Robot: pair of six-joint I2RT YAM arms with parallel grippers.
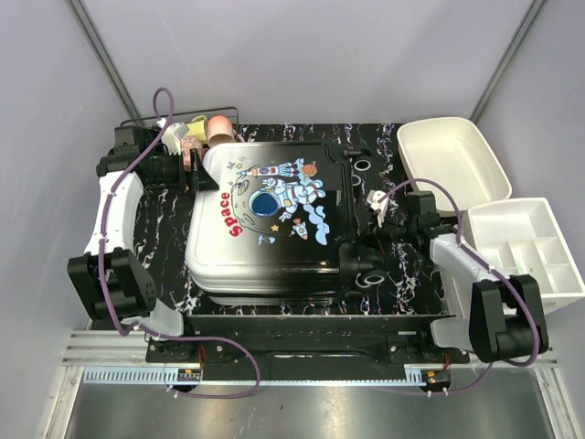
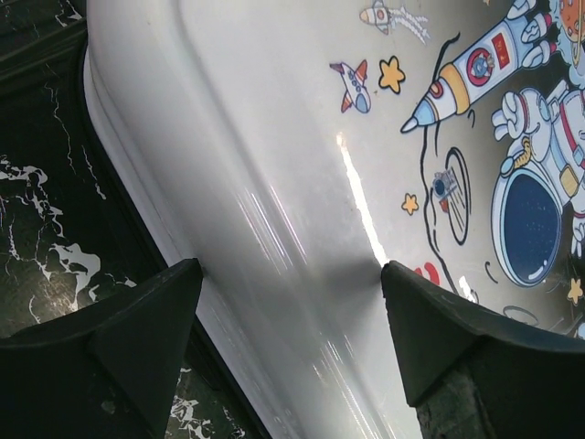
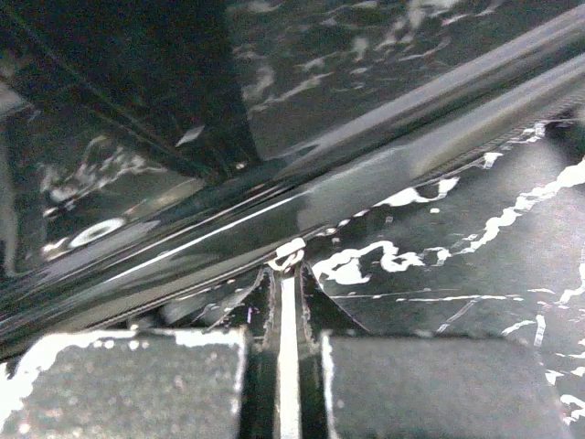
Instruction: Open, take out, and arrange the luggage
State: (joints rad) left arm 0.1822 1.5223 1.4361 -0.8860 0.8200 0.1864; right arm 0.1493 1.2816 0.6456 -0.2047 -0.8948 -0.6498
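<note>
Luggage [image 1: 265, 229] lay flat and closed on the black marbled mat [image 1: 164, 238], print side up, white end toward the left arm, black end toward the right arm.

Left claw [image 2: 291, 274] was at the case's far-left corner, spread wide and holding nothing. Wrist view: one finger [image 2: 137, 338] was over the mat just outside the white edge, the other was over the white shell near the print. Contact with the shell could not be told.

Right claw [image 3: 288, 274] was low at the case's right side, up against the black seam. Its fingers [image 3: 183, 375] were pressed together on a thin metal tab [image 3: 288, 256] sticking out from the seam, likely the zipper pull.

Two white bins [image 1: 452, 155] sat right of the case, well apart from it. A wire basket [image 1: 196, 123] sat at the far-left corner, just behind the left claw.
</note>
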